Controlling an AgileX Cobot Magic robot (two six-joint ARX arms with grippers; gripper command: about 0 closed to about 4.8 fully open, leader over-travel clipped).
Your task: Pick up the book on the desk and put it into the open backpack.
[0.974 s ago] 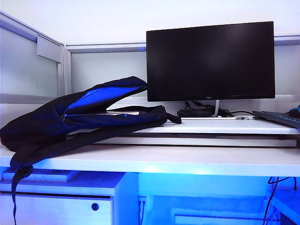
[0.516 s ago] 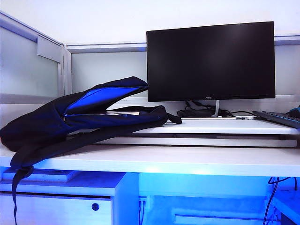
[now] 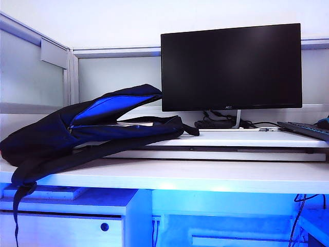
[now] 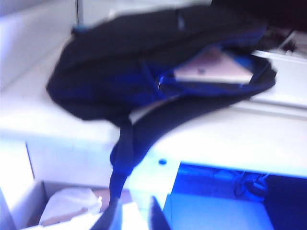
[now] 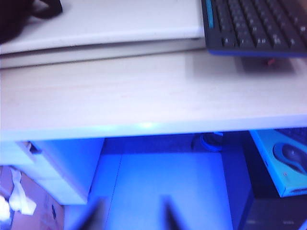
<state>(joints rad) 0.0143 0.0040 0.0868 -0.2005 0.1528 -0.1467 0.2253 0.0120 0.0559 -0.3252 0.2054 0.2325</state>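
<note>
White desk (image 3: 205, 175) with raised platform (image 3: 247, 139), bearing backpack (image 3: 77, 134), monitor (image 3: 231, 67), keyboard (image 5: 259, 24).

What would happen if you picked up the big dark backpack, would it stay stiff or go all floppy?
Probably floppy: the backpack sags over the desk edge and its strap dangles. It would likely droop, and the book showing in its open mouth might slide.

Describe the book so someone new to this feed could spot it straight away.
Find the black monitor; left of it, the dark backpack lies slumped on the white desk. Inside its open, blue-lined mouth lies the book: flat, thin and pale pinkish-beige, the only light thing among dark fabric, unlike the black keyboard at the desk's right.
</note>
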